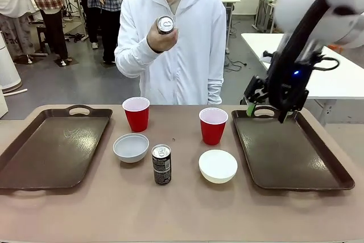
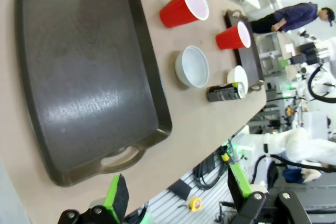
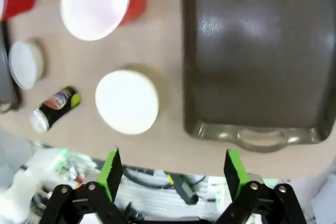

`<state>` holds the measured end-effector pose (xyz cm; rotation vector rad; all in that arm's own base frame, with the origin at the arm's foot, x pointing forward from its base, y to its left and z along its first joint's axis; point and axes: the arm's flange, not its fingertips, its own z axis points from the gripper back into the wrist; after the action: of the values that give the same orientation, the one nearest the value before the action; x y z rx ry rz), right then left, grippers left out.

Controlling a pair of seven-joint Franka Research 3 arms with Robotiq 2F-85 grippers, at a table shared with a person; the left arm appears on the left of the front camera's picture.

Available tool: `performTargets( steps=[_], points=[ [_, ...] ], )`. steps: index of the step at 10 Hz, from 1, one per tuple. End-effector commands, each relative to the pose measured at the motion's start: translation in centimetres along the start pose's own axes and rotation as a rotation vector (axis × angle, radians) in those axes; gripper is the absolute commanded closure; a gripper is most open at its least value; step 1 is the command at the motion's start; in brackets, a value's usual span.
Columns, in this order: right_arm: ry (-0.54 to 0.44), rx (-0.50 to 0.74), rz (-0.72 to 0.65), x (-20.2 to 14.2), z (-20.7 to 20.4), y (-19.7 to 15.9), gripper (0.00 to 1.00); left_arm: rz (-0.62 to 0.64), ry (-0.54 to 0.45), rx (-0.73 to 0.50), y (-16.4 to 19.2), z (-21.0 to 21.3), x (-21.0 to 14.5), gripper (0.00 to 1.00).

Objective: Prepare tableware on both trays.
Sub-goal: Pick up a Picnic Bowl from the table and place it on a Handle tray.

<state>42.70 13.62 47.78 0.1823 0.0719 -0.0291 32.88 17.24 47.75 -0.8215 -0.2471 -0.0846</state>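
Left tray (image 1: 51,146) and right tray (image 1: 290,152) lie flat on the worktop (image 1: 182,209), long axes near-to-far, handles at the short ends. They are dark brown glossy plastic with raised rims. Between them stand left cup (image 1: 136,113) and right cup (image 1: 213,125), mouths up, then left bowl (image 1: 131,147), right bowl (image 1: 218,165) and standing can (image 1: 161,164), silver top up. Person's hand (image 1: 161,41) holds held can (image 1: 165,24), top tipped toward the robot. Right gripper (image 1: 266,112) hovers over the right tray's far handle, fingers spread and holding nothing; left gripper (image 2: 177,188), also open and empty, is off by the left tray.

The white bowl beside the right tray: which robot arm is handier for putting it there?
Likely right: the right gripper, open, hangs over the right tray, the white bowl just beside it. The left gripper is off by the left tray.
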Motion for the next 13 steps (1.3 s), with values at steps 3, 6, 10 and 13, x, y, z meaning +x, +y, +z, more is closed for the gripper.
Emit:
performTargets(
  steps=[3, 6, 10, 13],
  points=[
    [0.015, -0.014, 0.117, 2.2, -4.2, 2.4, 0.00, -0.003, -0.003, -0.007, 0.1, 0.2, -0.1, 0.00],
    [-0.026, -0.080, -0.006, 1.7, -3.4, 1.8, 0.00, -0.003, -0.003, -0.007, 0.1, 0.2, -0.1, 0.00],
    [-0.160, -0.126, -0.007, -1.2, -6.6, 4.9, 0.00, -0.003, -0.003, -0.007, 0.1, 0.2, -0.1, 0.00],
    [-0.165, -0.186, 0.024, -1.9, -9.8, 6.4, 0.00, -0.003, -0.003, -0.007, 0.1, 0.2, -0.1, 0.00]
  ],
)
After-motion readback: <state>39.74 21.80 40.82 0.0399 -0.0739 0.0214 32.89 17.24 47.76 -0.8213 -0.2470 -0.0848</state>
